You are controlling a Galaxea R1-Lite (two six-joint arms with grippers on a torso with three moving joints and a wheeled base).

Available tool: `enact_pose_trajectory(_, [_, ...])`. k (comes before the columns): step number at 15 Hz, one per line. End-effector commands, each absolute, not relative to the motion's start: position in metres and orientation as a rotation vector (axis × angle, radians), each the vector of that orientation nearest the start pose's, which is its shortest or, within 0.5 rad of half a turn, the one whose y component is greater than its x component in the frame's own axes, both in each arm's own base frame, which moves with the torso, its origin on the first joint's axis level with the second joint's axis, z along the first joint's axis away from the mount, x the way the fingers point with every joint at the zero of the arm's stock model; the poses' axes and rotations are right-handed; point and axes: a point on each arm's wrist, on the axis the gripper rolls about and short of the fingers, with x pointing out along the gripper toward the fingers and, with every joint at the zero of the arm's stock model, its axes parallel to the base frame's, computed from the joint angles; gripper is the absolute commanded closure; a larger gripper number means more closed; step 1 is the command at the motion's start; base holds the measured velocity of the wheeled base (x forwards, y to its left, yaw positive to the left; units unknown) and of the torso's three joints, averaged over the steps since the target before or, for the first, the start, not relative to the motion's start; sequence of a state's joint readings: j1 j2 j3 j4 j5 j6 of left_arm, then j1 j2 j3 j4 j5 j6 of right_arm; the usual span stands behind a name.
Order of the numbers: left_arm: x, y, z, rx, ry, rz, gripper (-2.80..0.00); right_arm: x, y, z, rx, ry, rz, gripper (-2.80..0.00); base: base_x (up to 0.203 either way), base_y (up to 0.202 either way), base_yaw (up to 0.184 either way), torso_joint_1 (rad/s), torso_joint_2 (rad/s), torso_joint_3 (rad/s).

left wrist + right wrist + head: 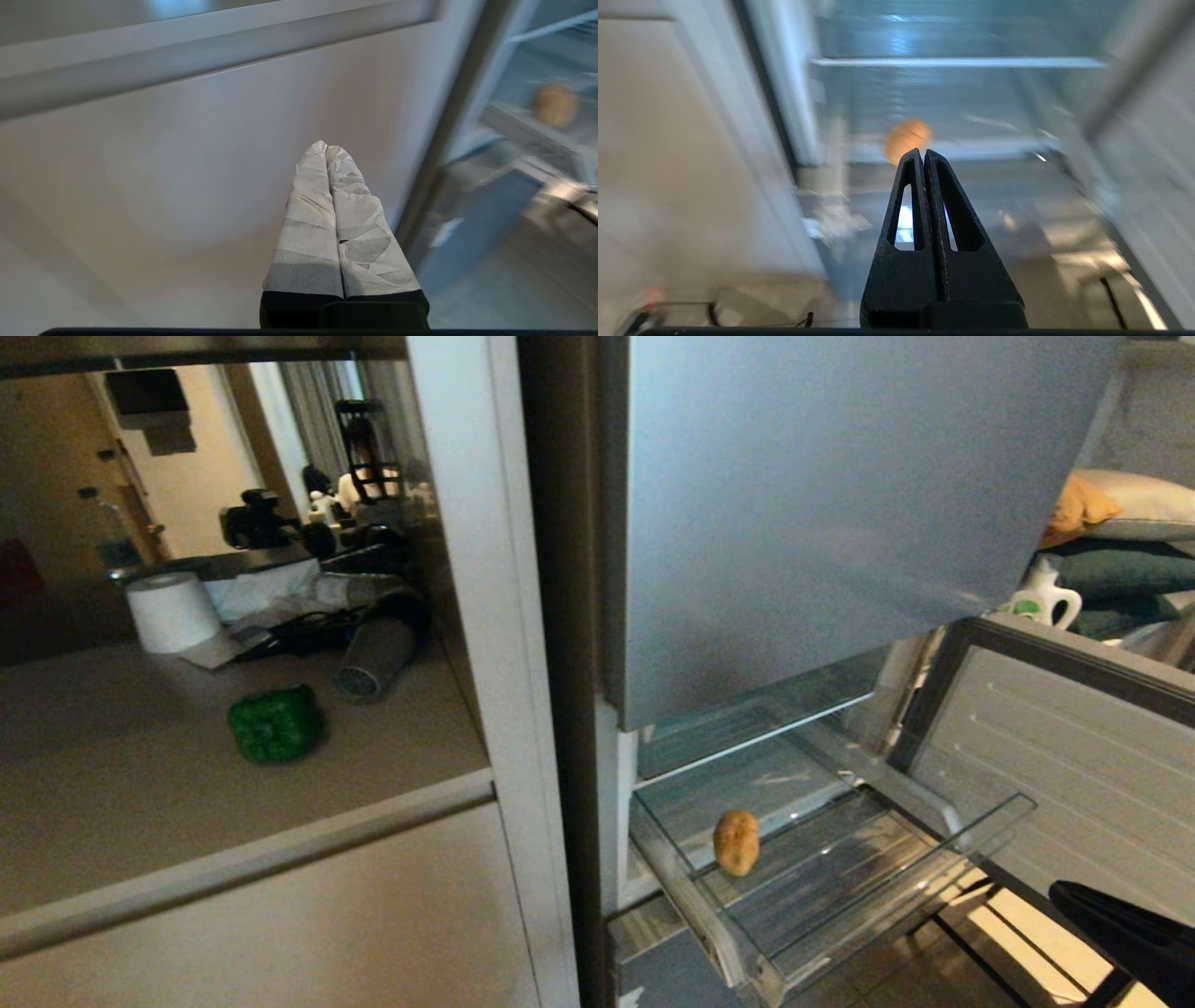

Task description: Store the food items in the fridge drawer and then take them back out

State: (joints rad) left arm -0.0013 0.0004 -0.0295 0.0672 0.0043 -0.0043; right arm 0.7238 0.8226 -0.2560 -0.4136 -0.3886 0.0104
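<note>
While closed, right claw (923, 153) low.

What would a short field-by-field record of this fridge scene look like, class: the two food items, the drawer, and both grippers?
potato: the tan potato lies in the drawer, near its left side
pepper: the green bell pepper sits on the beige counter, left of the fridge
drawer: the clear fridge drawer is pulled out
fridge door: lower door swung open on the right
left gripper: left gripper shut, empty, facing the cabinet front
right gripper: right gripper shut, empty, pointing toward the potato
</note>
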Motion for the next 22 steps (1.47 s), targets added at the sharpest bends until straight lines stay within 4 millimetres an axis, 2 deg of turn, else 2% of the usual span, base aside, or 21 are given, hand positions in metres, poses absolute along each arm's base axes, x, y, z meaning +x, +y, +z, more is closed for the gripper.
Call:
enact_pose_trajectory(1, [-0.025, 0.000, 0.077, -0.004, 0.038, 0.003, 0.00, 0.069, 0.050, 0.174, -0.073, 0.137, 0.351, 0.00, 0.003, 0.009, -0.164, 0.000, 0.00, 0.003])
enact_pose_trajectory(4, [-0.025, 0.000, 0.077, -0.004, 0.038, 0.003, 0.00, 0.081, 0.061, 0.184, -0.087, 0.171, 0.407, 0.00, -0.002, 0.003, -0.077, 0.003, 0.00, 0.005])
enact_pose_trajectory(7, [-0.025, 0.000, 0.077, -0.004, 0.037, 0.003, 0.00, 0.116, 0.079, 0.191, -0.136, 0.300, 0.343, 0.00, 0.000, 0.000, 0.000, 0.000, 0.00, 0.000])
enact_pose_trajectory(10, [-0.025, 0.000, 0.077, -0.004, 0.038, 0.003, 0.00, 0.165, 0.097, 0.174, -0.182, 0.470, 0.257, 0.00, 0.000, 0.000, 0.000, 0.000, 0.00, 0.000])
enact_pose_trajectory(12, [-0.025, 0.000, 0.077, -0.004, 0.037, 0.003, 0.00, 0.199, 0.103, 0.158, -0.195, 0.558, 0.196, 0.00, 0.000, 0.000, 0.000, 0.000, 0.00, 0.000])
enact_pose_trajectory(15, [-0.025, 0.000, 0.077, -0.004, 0.038, 0.003, 0.00, 0.241, 0.113, 0.138, -0.180, 0.631, 0.219, 0.00, 0.000, 0.000, 0.000, 0.000, 0.00, 0.000])
enact_pose_trajectory(18, [-0.025, 0.000, 0.077, -0.004, 0.037, 0.003, 0.00, 0.269, 0.129, 0.125, -0.159, 0.652, 0.327, 0.00, 0.000, 0.000, 0.000, 0.000, 0.00, 0.000])
enact_pose_trajectory(22, [-0.025, 0.000, 0.077, -0.004, 0.037, 0.003, 0.00, 0.283, 0.155, 0.119, -0.163, 0.650, 0.452, 0.00, 0.000, 0.000, 0.000, 0.000, 0.00, 0.000])
